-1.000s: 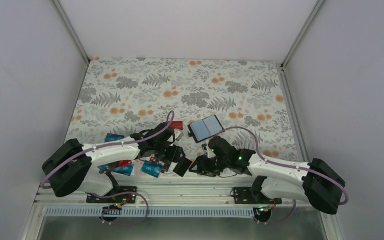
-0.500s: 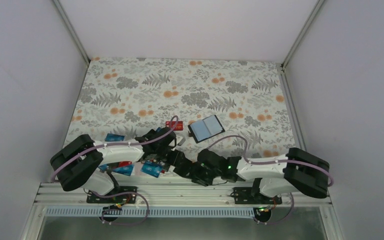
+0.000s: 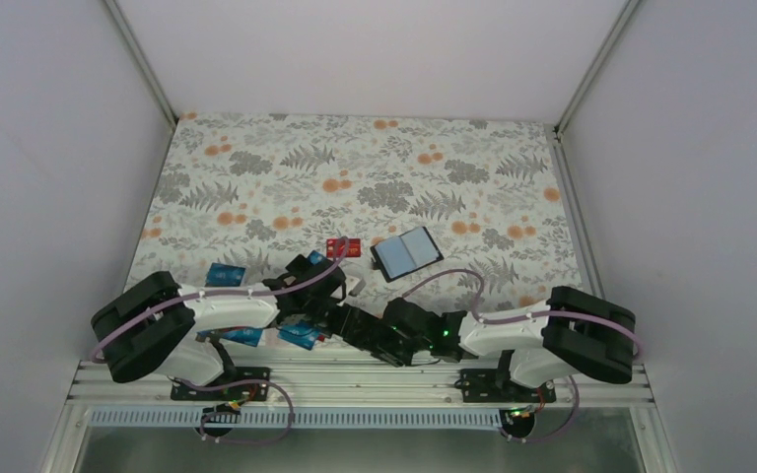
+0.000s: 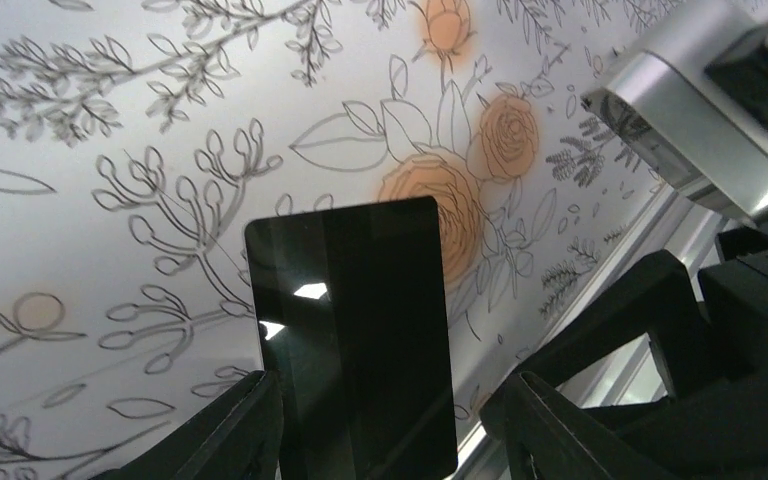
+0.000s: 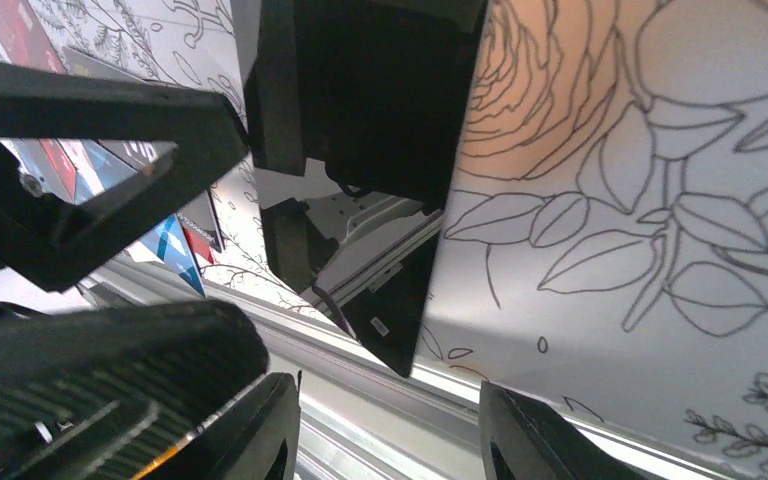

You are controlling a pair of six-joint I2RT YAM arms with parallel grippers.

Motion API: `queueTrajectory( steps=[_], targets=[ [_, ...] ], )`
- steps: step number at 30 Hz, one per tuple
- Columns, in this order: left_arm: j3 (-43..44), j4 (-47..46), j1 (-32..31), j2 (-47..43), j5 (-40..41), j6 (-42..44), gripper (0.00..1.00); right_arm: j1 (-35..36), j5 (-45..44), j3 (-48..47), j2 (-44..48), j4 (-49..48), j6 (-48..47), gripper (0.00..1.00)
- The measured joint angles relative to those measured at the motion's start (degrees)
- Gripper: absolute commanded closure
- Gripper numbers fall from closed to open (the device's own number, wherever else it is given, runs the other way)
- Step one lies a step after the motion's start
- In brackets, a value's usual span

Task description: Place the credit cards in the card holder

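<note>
A glossy black credit card (image 4: 355, 330) lies on the floral table between the fingers of my left gripper (image 4: 390, 440), whose jaws stand wider than the card. The same card shows in the right wrist view (image 5: 390, 100), just ahead of my open right gripper (image 5: 390, 440). From above, the left gripper (image 3: 340, 313) and right gripper (image 3: 373, 335) meet tip to tip near the table's near edge and hide this card. The card holder (image 3: 406, 253) lies open, grey-blue inside up, behind them. A red card (image 3: 343, 246) and blue cards (image 3: 225, 271) lie on the table.
More blue and red cards (image 3: 301, 333) lie under the left arm near the front edge. The metal rail (image 3: 355, 379) runs along the table's near edge, close under both grippers. White walls enclose the table on three sides.
The right arm has swung left and low, bringing its gripper up against the left gripper. The black card that lay in sight between them is now covered from above.
</note>
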State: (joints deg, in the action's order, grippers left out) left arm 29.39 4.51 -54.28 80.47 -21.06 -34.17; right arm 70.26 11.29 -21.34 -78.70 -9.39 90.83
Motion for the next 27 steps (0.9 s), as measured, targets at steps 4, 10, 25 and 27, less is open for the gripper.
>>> queueTrajectory(
  steps=[4,10,25,27],
  targets=[
    [-0.4,-0.1,-1.0,-0.5,0.2,-1.4,0.43,0.0,0.1,0.0,-0.5,-0.7,0.2,0.54],
    [-0.4,-0.2,-1.9,-0.6,1.6,-2.7,0.44,-0.3,0.8,0.0,-1.7,-1.9,0.1,0.57],
    [-0.4,-0.1,-4.6,-1.1,4.1,-5.3,0.46,-0.7,2.3,1.7,-3.2,-5.4,0.1,0.64],
    [-0.4,0.1,-5.0,-1.2,4.2,-5.7,0.46,-0.8,2.4,2.0,-3.1,-5.6,0.2,0.66]
  ],
)
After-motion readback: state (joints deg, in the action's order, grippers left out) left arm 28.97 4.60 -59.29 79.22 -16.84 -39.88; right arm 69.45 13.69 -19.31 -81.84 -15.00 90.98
